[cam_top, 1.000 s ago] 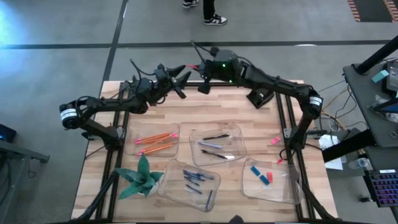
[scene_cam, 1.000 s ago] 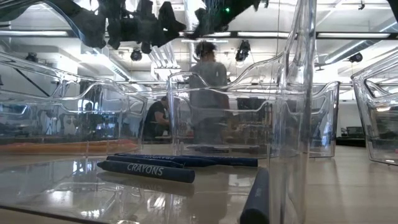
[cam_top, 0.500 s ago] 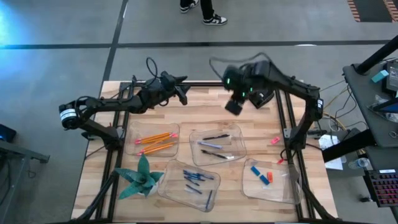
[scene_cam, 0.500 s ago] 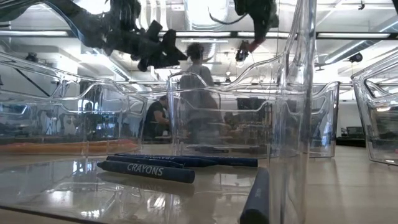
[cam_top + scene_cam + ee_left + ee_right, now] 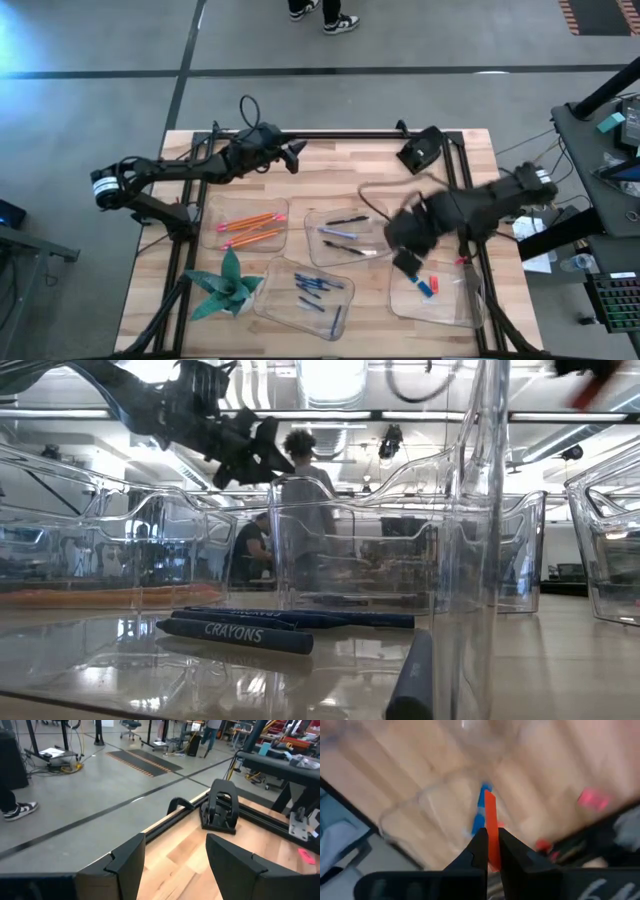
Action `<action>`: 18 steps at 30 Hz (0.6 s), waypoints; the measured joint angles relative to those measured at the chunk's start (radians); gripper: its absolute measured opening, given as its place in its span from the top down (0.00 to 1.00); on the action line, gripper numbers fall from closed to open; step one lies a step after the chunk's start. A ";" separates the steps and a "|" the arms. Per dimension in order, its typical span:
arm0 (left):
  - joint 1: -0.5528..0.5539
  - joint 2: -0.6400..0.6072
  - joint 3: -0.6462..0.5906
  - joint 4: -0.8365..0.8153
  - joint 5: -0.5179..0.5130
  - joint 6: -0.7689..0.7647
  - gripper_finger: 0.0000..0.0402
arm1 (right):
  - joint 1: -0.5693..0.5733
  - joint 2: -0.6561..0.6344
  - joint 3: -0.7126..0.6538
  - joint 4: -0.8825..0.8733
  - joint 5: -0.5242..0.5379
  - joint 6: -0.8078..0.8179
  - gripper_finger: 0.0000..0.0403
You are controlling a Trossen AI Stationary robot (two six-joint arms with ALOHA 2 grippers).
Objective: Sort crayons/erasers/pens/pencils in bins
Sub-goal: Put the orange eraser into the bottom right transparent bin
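So the right gripper (image 5: pixel 408 262) is pinched tight on a thin orange-red stick (image 5: pixel 490 827), and in the high view it hangs over the near-right bin (image 5: pixel 452 312), the one with the erasers (image 5: pixel 420 281) in it. The wrist view shows the stick poking out past the closed fingertips, with blue and red bits in the tub underneath. I can't tell whether it's a short pencil or a crayon. If it's a pencil, this looks like the wrong tub, since the pencils (image 5: pixel 250 230) are lying in the far-left bin (image 5: pixel 212 208). The grip is near one end, probably so the rest hangs free and can drop in cleanly.

The left gripper (image 5: pixel 175 862) is about half open and holds nothing. It's parked at the far edge of the table (image 5: pixel 330 170), looking out over the floor, well clear of the bins so it doesn't get in the other arm's way.

One pink eraser (image 5: pixel 442 226) sits on the bare wood off to the right, outside every tub, so that one's not sorted yet. The other two bins have dark pens (image 5: pixel 347 235) and blue crayons (image 5: pixel 312 290).
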 joint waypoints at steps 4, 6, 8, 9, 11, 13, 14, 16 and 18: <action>0.000 -0.004 -0.005 0.001 0.001 0.000 0.51 | 0.148 -0.042 -0.151 0.112 -0.051 0.279 0.97; 0.000 -0.004 -0.005 0.000 0.001 0.000 0.51 | 0.203 -0.058 -0.230 0.208 -0.083 0.375 0.97; 0.000 -0.005 -0.005 0.002 0.001 0.000 0.51 | 0.238 -0.066 -0.310 0.296 -0.114 0.433 0.97; 0.000 -0.005 -0.005 0.001 0.001 0.000 0.51 | 0.248 -0.068 -0.347 0.338 -0.120 0.445 0.97; 0.000 -0.005 -0.005 0.001 0.001 0.000 0.51 | 0.252 -0.064 -0.416 0.408 -0.130 0.453 0.97; 0.000 -0.005 -0.005 0.002 0.002 -0.001 0.51 | 0.251 -0.060 -0.475 0.470 -0.160 0.440 0.97; 0.000 -0.005 -0.005 0.002 0.002 -0.001 0.51 | 0.251 -0.059 -0.499 0.498 -0.169 0.425 0.97; 0.000 -0.005 -0.006 0.002 0.005 0.000 0.51 | 0.251 -0.062 -0.544 0.552 -0.176 0.379 0.97; 0.000 -0.005 -0.010 0.001 0.005 -0.001 0.51 | 0.246 -0.066 -0.583 0.598 -0.169 0.343 0.97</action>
